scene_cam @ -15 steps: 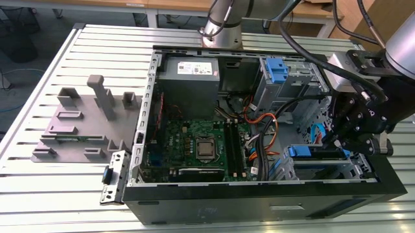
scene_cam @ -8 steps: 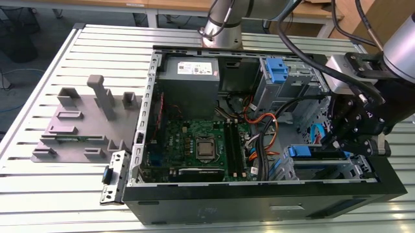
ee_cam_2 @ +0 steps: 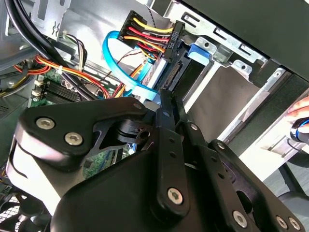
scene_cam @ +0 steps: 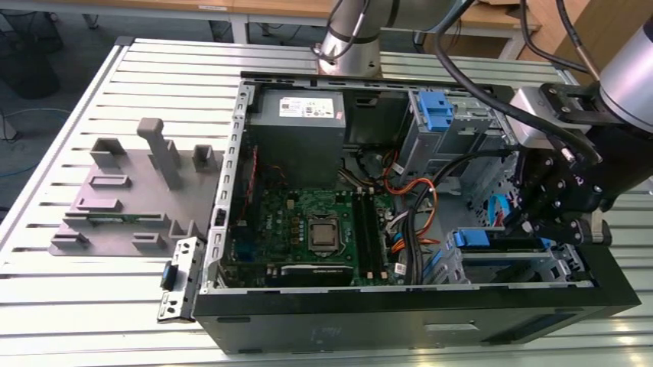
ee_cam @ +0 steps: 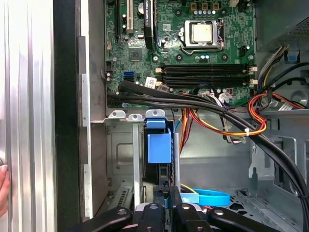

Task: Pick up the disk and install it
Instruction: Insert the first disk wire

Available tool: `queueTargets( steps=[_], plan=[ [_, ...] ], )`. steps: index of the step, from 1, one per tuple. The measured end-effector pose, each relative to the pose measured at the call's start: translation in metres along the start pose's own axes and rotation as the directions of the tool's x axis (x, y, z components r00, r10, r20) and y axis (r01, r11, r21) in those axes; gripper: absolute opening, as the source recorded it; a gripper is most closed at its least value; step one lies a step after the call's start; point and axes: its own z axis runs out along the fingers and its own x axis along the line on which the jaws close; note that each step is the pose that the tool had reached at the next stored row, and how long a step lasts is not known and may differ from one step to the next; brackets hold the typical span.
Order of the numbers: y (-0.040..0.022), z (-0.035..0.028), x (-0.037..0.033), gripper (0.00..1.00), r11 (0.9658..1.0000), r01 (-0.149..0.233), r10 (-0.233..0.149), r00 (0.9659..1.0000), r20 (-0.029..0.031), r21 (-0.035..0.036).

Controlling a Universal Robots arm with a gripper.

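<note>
- Your counter (scene_cam: 92,321) is a slatted metal top, and the open case (scene_cam: 408,321) lies on its side toward the edge at the exterior view's right.
- A grey fixture (scene_cam: 112,206) stands on the counter just beside the case, toward the edge at the exterior view's left.
- Inside the case, the board (scene_cam: 306,229) lies flat on the floor, with the grey supply (scene_cam: 296,126) past it toward the far wall.
- Your arm (scene_cam: 612,84) reaches in from the counter's far corner at the exterior view's right, and the hand (scene_cam: 551,218) hangs over the case's drive bay (scene_cam: 510,267).
- The disk (ee_cam: 159,154) sits on edge in that bay, between its metal walls, with its blue bracket tab facing the board in the first wrist view.
- In the second wrist view the disk's connector end (ee_cam_2: 171,72) points at the coloured power plug (ee_cam_2: 149,31) and a blue data cable (ee_cam_2: 113,67) loops just beside it.
- The hand's fingers (ee_cam: 166,193) are drawn in close together at the disk's end; you cannot tell from these views whether they grip it.
- A person's fingers (ee_cam: 4,188) rest on the counter outside the case wall.
</note>
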Motion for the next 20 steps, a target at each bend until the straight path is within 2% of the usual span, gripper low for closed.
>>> queueTargets(
  steps=[10,20],
  plan=[
    [0.0,0.0028,-0.0016,0.16,1.0,0.0,0.0,1.0,0.0032,-0.0001],
    [0.0,0.0051,-0.0022,0.16,1.0,0.0,0.0,1.0,0.0029,-0.0001]
  ],
)
